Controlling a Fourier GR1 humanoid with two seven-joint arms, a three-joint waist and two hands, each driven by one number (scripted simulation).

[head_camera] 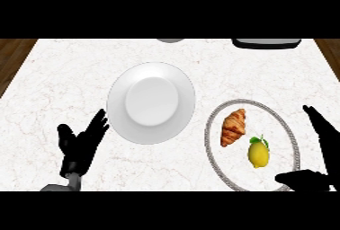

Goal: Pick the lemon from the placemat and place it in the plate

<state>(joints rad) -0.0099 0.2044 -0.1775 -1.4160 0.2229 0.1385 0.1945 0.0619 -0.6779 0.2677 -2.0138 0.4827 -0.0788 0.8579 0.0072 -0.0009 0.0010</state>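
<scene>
A white marble counter (60,81) fills the view, with dark wood floor showing at its left and right upper corners. Near the middle sits a white plate (151,102), bare of food. To its right lies a round pale placemat (287,130) with a grey patterned rim, partly cut off by the lower edge. On the placemat rests a croissant (233,127), set on a slant, and just below and to its right the lemon (258,153), yellow with a small green leaf at its top, apart from the croissant and well apart from the plate.

The left hand (81,144) shows at lower left, just beside the plate's rim, fingers straight and spread, thumb out, holding nothing. The right hand (322,157) comes in at the right edge over the placemat's outer side, fingers straight and pointing up the frame, thumb stretched leftward below the lemon; it is spread apart and not touching the fruit.

At the counter's far edge a grey round object (171,40) and a dark tray-like object (267,43) are cut off by the frame.
</scene>
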